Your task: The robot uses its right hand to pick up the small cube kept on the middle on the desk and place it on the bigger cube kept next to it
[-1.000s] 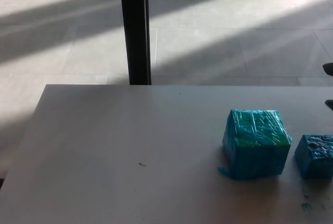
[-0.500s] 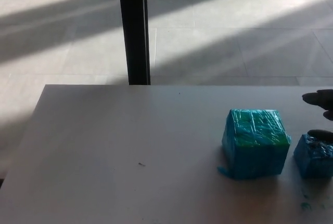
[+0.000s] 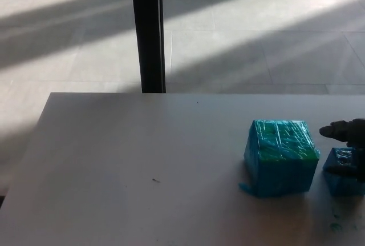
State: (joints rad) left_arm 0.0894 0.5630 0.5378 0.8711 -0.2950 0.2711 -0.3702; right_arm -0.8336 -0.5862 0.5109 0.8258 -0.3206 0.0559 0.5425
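My right hand (image 3: 347, 143), fingers apart, straddles the small cube (image 3: 342, 172) at the big cube's (image 3: 280, 157) three o'clock, ready to clamp.

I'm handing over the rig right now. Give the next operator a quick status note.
Left hand: not in view.
Right hand: at the picture's right edge, fingers around the small cube; whether it grips is unclear.
Small cube: on the desk, right of the bigger cube.
Done: reach to the small cube.
Left: secure the grasp, lift, and set it on top of the bigger cube.
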